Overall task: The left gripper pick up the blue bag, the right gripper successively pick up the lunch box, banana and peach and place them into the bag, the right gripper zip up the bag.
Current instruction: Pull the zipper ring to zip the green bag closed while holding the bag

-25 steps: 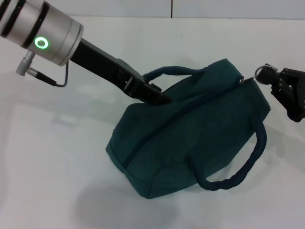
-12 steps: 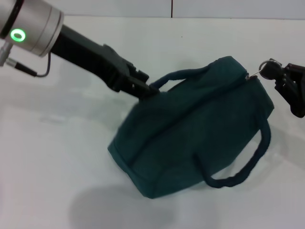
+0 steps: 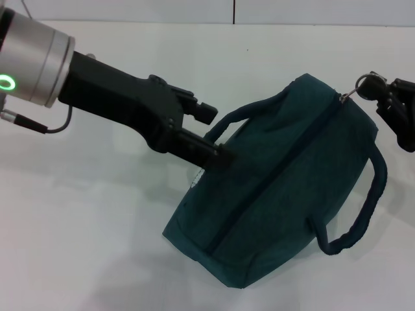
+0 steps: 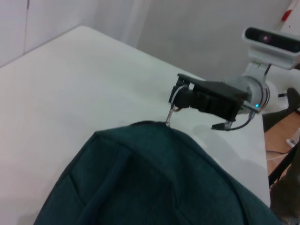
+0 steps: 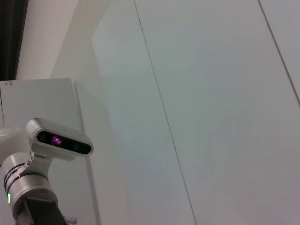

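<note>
At far-left corner of blue bag (image 3: 279, 188), left gripper (image 3: 211, 152) open. Bag lies tilted on white counter (image 3: 84, 227), zipper closed. At opposite end, right gripper (image 3: 379, 97) pinches metal ring pull (image 3: 364, 82), fingers together on it.

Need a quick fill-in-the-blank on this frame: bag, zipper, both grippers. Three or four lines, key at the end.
1. The right gripper holds the zipper's metal ____ pull.
2. The blue bag has its zipper ____ along the top.
3. The left gripper is ____ at the bag's left side.
4. The bag has ____ rope-like handles.

Missing words: ring; closed; open; two
</note>
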`<state>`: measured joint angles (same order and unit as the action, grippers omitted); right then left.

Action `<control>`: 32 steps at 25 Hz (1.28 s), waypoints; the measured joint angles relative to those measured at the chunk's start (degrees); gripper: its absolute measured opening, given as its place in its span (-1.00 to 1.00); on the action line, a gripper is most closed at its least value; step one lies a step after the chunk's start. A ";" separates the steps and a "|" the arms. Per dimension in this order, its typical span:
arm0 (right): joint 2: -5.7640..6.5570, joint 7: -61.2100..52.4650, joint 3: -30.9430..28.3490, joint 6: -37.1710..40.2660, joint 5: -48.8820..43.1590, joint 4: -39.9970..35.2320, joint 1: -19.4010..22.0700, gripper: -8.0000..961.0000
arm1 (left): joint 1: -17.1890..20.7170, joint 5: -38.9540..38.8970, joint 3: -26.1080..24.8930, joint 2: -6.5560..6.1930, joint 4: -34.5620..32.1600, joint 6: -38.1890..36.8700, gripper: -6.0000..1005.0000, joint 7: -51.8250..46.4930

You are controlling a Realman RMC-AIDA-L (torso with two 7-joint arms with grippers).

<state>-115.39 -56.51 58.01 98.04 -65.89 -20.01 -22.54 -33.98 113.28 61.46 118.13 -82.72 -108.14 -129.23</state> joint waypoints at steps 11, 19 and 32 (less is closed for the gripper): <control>-0.01 0.00 0.00 0.02 0.00 -0.03 -0.57 -0.96 | 1.81 -0.14 0.19 1.35 5.71 1.17 0.77 1.29; 0.06 0.00 0.00 -0.01 0.00 -0.03 -0.58 -0.96 | 1.69 0.07 1.59 1.37 7.18 2.85 0.67 2.87; 0.09 0.00 0.00 -0.13 -0.03 -0.03 0.02 -0.96 | 1.81 -0.05 3.67 1.31 7.93 2.86 0.07 5.99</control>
<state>-115.31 -56.51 58.01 97.90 -65.92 -20.04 -22.53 -32.16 113.23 65.13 119.44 -74.79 -105.28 -123.24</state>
